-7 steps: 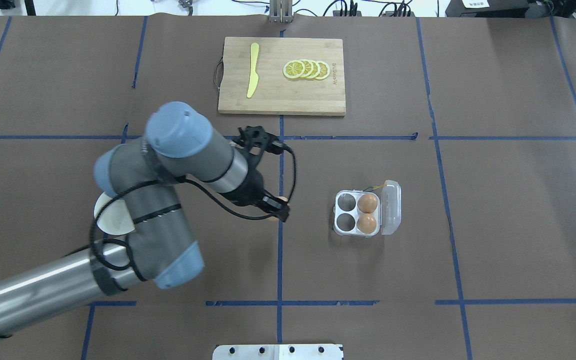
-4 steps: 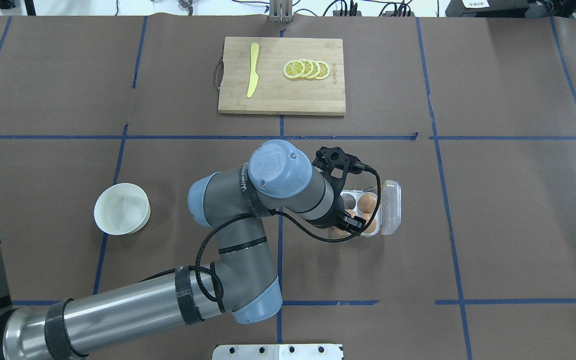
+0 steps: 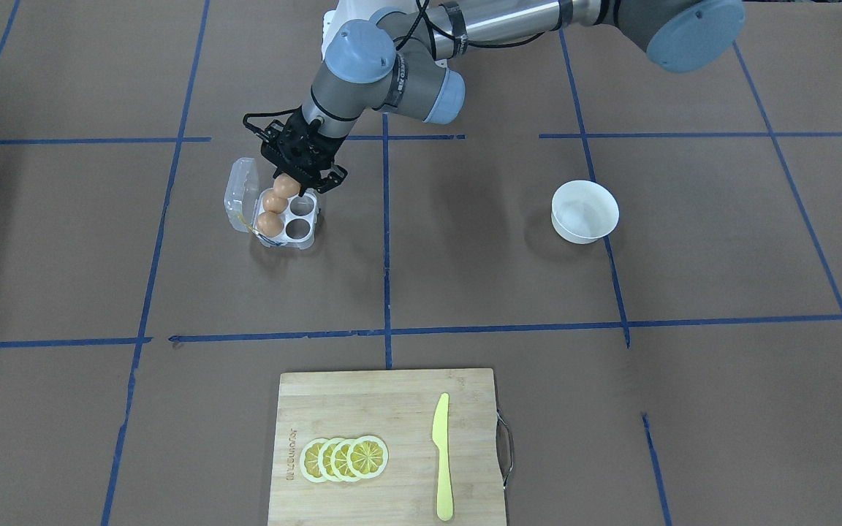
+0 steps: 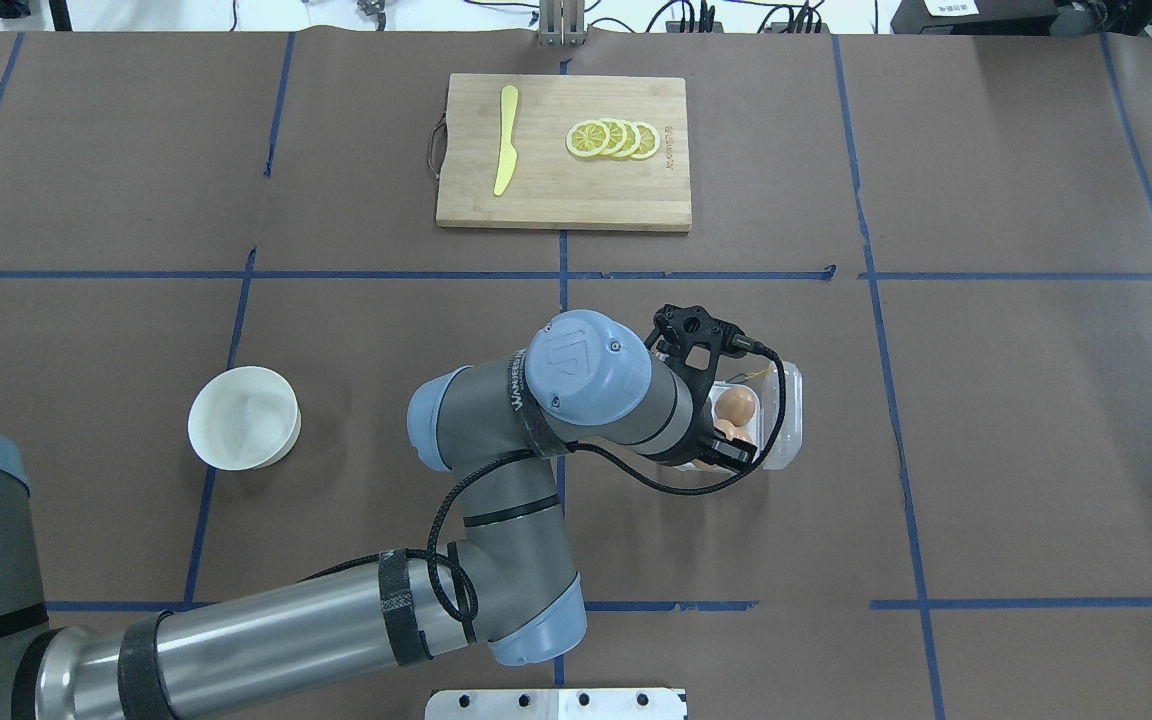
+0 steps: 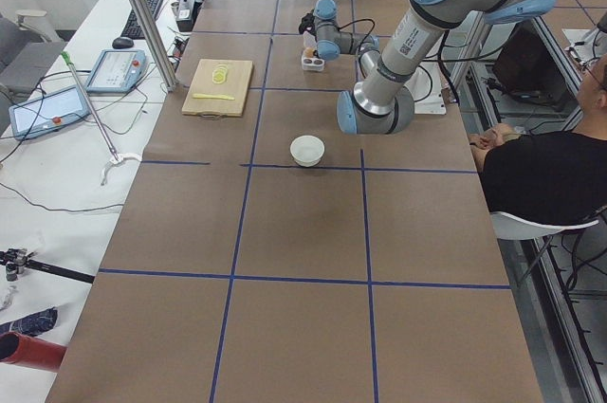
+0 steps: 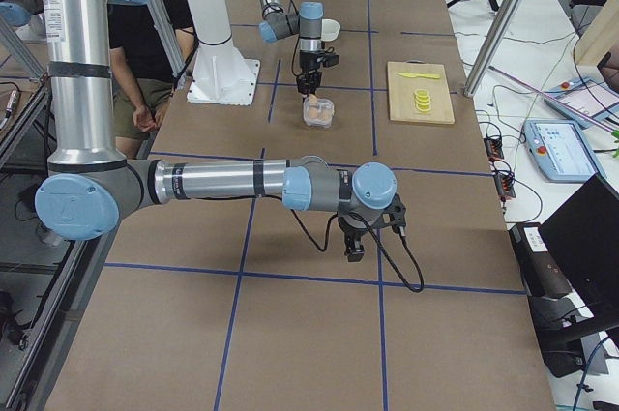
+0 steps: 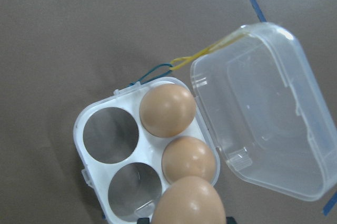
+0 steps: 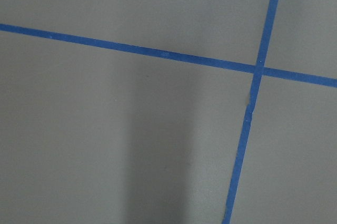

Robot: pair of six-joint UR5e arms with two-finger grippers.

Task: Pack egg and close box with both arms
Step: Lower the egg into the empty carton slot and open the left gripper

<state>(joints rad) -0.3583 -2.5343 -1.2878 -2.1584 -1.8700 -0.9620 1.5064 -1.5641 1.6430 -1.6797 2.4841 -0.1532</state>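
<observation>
the left gripper (image 3: pixel 302 175) is clamped on the egg (image 7: pixel 188 200) and hangs over the near edge of the open box (image 7: pixel 149 149). in the left wrist view the two empty cells (image 7: pixel 110 135) lie above and to the left of the held egg, while the nearer of the two seated eggs (image 7: pixel 188 159) sits almost directly beneath it. the main risk, as i judge it, is a descent from here without a shift to the left: shell would meet shell and could crack, or the egg could roll off the divider. a push on the light tray could also slide it on the paper. further right, the lid (image 7: pixel 263 124) lies flat and open, clear of the path.

the held egg is smooth, tan-brown and matt, with its rounded end towards the camera. the box is clear plastic with a white four-cell tray, and a yellowish cord (image 7: pixel 205 54) runs from its far corner.

the right gripper (image 6: pixel 356 245) hovers over bare table well apart from the box; its jaws are open.
</observation>
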